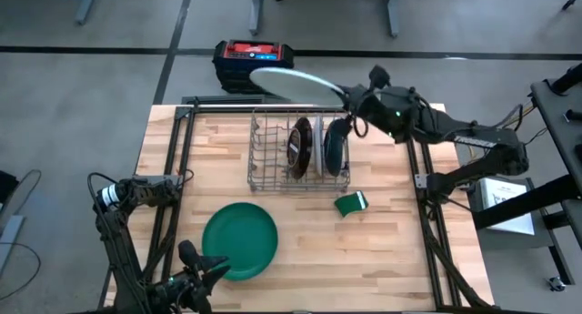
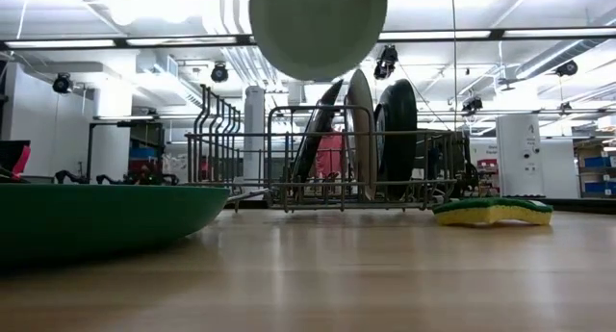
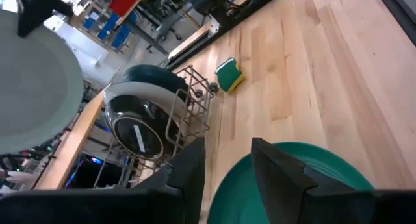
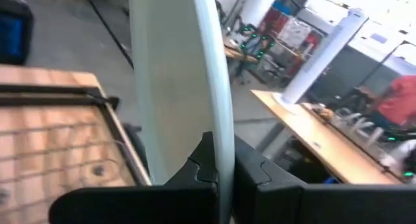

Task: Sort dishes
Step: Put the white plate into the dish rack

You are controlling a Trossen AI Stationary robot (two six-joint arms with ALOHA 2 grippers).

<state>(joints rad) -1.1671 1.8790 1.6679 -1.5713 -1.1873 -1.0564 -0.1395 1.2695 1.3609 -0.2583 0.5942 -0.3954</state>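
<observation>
Overhead, table-level, two wrist views (rack (image 1: pixel 298 155) shared)

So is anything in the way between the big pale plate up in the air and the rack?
Nothing visible blocks it. The right gripper holds the big pale plate above the rack's far edge. Three plates already stand in the right-hand slots, but the left slots look free.

Wooden table (image 1: pixel 382 250): rack (image 1: pixel 273 173), green plate (image 1: pixel 238 239), sponge (image 1: pixel 351 203)
</observation>
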